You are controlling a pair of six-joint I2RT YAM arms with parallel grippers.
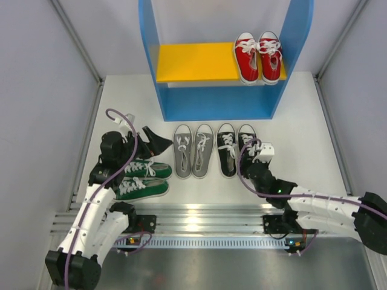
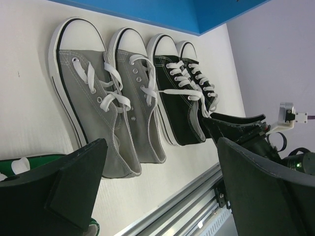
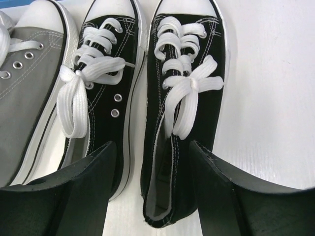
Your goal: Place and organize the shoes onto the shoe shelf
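Note:
The shoe shelf (image 1: 170, 106) stands at the back, with the red pair (image 1: 258, 56) on the right end of its yellow board (image 1: 193, 60). On the table lie the grey pair (image 1: 193, 150), the black pair (image 1: 236, 148) and, at the left, the green pair (image 1: 142, 178). My right gripper (image 1: 253, 154) is open, its jaws either side of the heel of the right black shoe (image 3: 184, 98) and not touching it. My left gripper (image 1: 158, 142) is open and empty, above the table between the green and grey shoes (image 2: 88, 98).
An aluminium rail (image 1: 199, 217) runs along the table's near edge. Grey walls close in the left and right sides. The shelf's blue base (image 2: 147, 12) lies just beyond the shoes' toes. Purple cables loop over both arms.

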